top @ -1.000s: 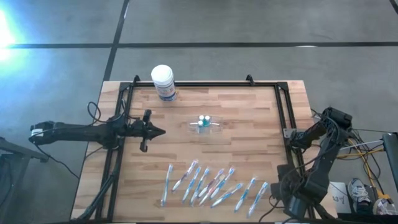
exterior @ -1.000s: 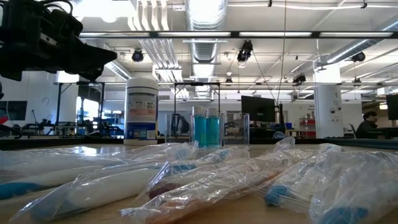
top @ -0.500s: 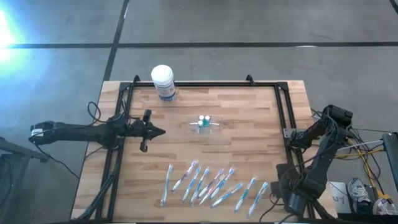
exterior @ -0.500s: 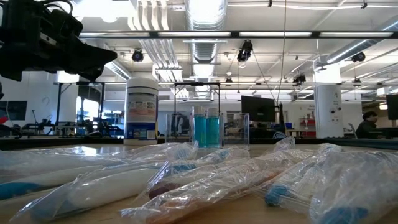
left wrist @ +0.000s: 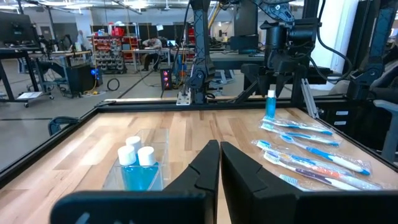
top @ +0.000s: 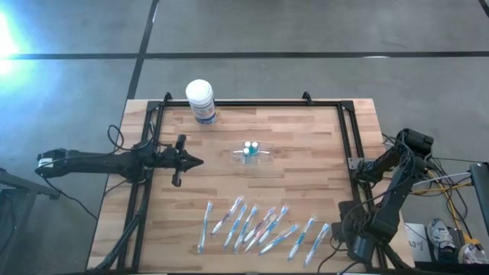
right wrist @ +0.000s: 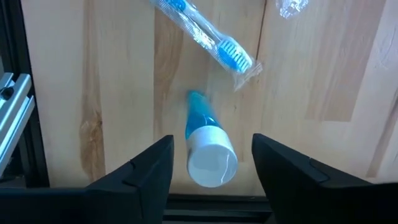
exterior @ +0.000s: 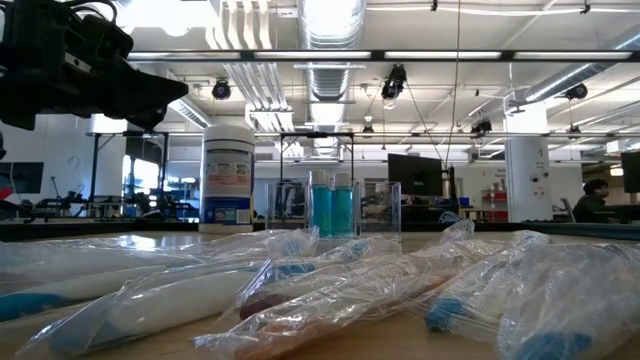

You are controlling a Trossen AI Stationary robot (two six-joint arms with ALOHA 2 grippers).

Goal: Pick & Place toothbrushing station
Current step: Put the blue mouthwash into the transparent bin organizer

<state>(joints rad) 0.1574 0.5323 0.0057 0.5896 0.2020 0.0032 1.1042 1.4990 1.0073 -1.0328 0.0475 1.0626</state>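
The toothbrushing station is a clear plastic holder standing on its base mid-table, with three blue white-capped bottles upright in it. My left gripper hovers shut to its left, pointing level at it. My right gripper points down over the table's near right corner. It is open, with one finger on each side of a fourth small blue bottle, apart from it. That bottle stands upright on the wood.
Several bagged toothbrushes lie in a row along the near edge, one just beyond the bottle. A white tub with a blue label stands at the far left. A black metal frame borders the table.
My right gripper has sunk a little over the table's near right corner. Nothing on the table has moved.
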